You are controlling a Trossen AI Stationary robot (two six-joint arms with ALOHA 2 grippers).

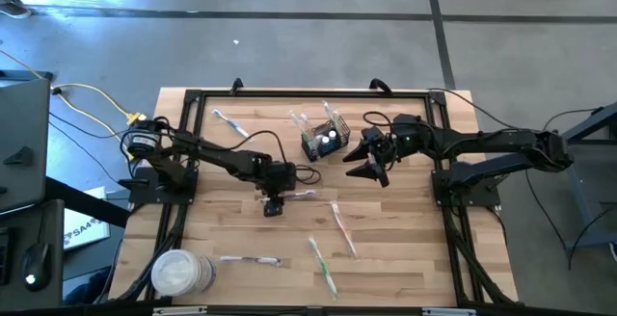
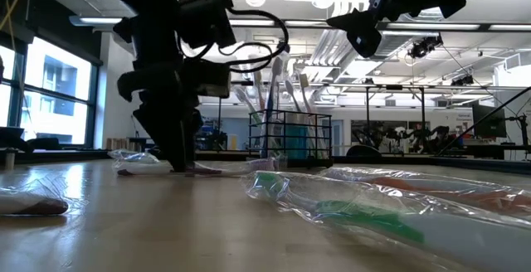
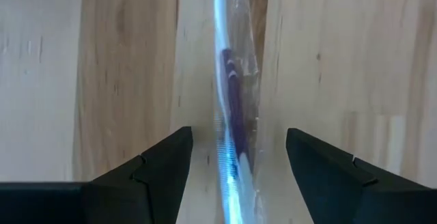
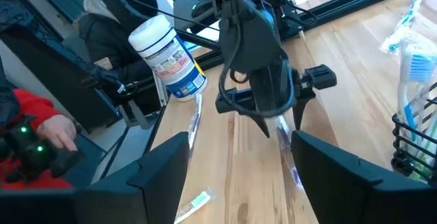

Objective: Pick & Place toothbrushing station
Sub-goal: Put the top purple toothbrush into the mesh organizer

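The toothbrushing station point(image 1: 323, 141), a small black wire basket, stands on its base at the table's far middle with several toothbrushes upright in it. It also shows in the low view as the basket point(image 2: 290, 135). My left gripper point(image 1: 274, 203) points down at the table's middle, open. Its fingers stand on either side of a wrapped purple toothbrush point(image 3: 232, 115) lying flat on the wood, and touch nothing that shows. My right gripper point(image 1: 371, 167) hangs open in the air beside the basket, with nothing between its fingers point(image 4: 164, 169).
More wrapped toothbrushes lie on the table: one far left point(image 1: 231, 121), one right of centre point(image 1: 342, 227), two near the front edge point(image 1: 323, 263) point(image 1: 251, 259). A round white tub point(image 1: 181, 273) stands at the near left corner. A person point(image 4: 41, 135) sits beyond the table.
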